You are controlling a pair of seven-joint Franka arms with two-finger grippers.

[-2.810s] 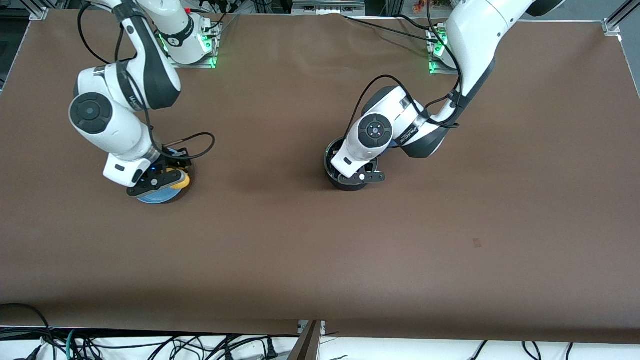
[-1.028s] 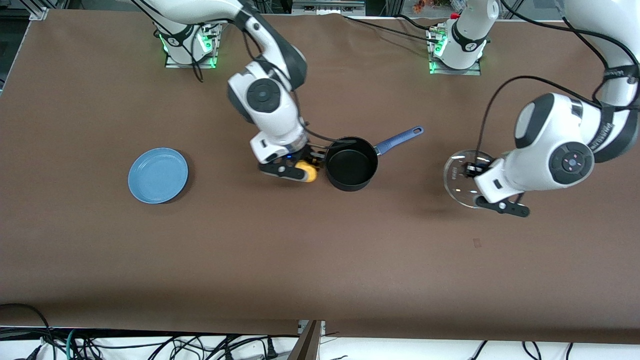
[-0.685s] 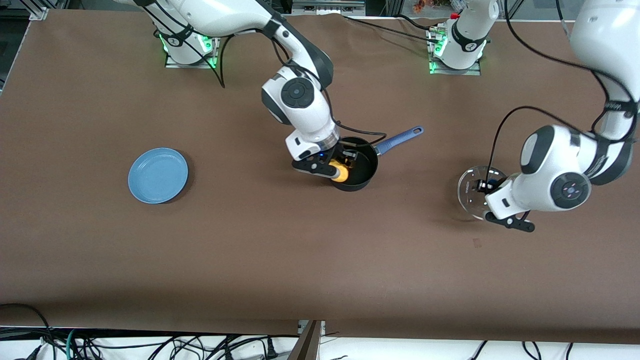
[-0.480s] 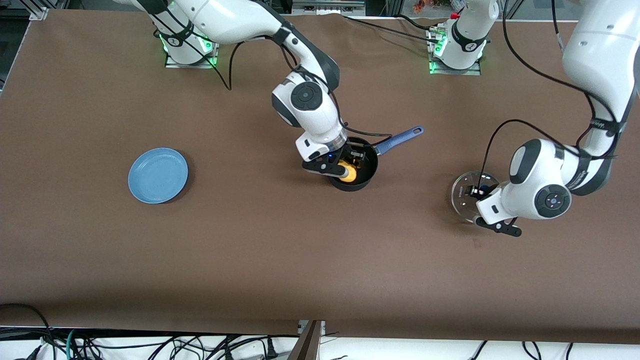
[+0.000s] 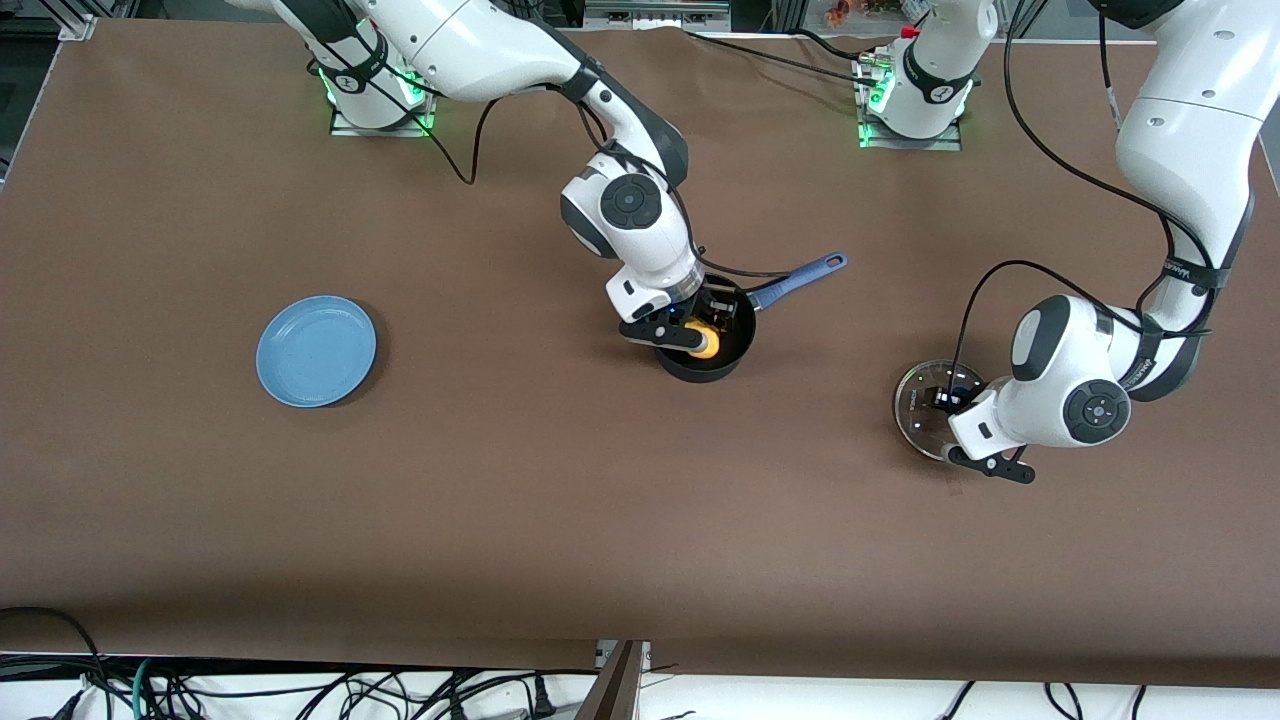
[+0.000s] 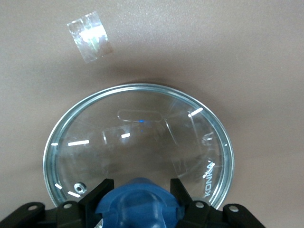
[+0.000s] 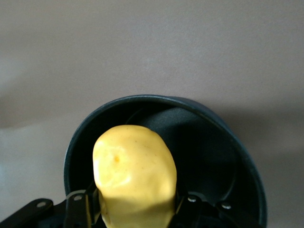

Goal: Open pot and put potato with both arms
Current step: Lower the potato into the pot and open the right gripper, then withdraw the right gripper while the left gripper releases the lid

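The black pot (image 5: 728,345) with a long blue handle (image 5: 800,277) stands open at the table's middle. My right gripper (image 5: 697,338) is shut on the yellow potato (image 5: 704,343) and holds it over the pot's mouth; the right wrist view shows the potato (image 7: 134,175) above the pot's black inside (image 7: 204,152). My left gripper (image 5: 952,398) is shut on the blue knob (image 6: 137,203) of the glass lid (image 5: 922,410), low over the table toward the left arm's end. The lid's metal rim (image 6: 142,88) shows in the left wrist view.
A flat blue plate (image 5: 316,350) lies empty toward the right arm's end of the table. A small piece of clear tape (image 6: 90,36) is stuck on the brown cloth near the lid.
My right gripper has carried the potato from the blue plate to over the pot's mouth. My left gripper has lifted the lid off and carried it toward the left arm's end, lowering it.
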